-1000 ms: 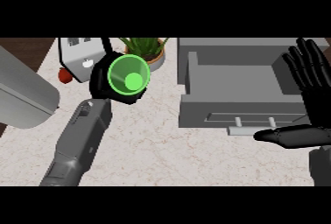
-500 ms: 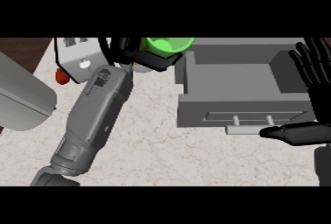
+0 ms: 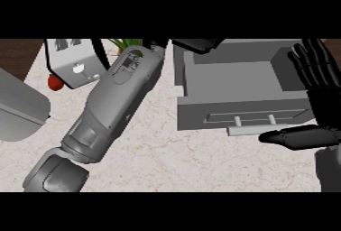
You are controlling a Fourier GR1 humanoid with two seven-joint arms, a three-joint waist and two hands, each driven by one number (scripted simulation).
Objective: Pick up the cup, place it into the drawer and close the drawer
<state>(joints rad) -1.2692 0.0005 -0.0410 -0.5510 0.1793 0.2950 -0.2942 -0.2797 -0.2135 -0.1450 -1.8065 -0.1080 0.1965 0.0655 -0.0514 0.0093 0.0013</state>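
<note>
Two hands show, and only one is busy. My left hand (image 3: 193, 43) is stretched to the desk's (image 3: 166, 158) far edge, at the far left corner of the open drawer (image 3: 233, 81); only a dark part of it shows, so I cannot tell how its fingers sit. The cup is not visible now, so I cannot say where it is, whether inside that hand or out of sight.

My right hand (image 3: 320, 90) rests at the desk's right edge beside the drawer, fingers straight and spread, thumb lying near the drawer's handle (image 3: 253, 130).

By my judgement a cup like this is light and stiff, with a smooth wall that may slip; it is best taken around the body, fingers curled on one side and thumb on the other, kept upright.

The drawer stands open toward me, its walls raised all round a bare grey floor with good room for setting something down. Its left wall sits near my left forearm (image 3: 113, 103), so I should lift over that rim, not sweep through it. A toaster (image 3: 73, 63) and a plant (image 3: 123, 43) crowd the far left corner. The near desk is open for withdrawing, and the front panel is reachable for pushing shut.
</note>
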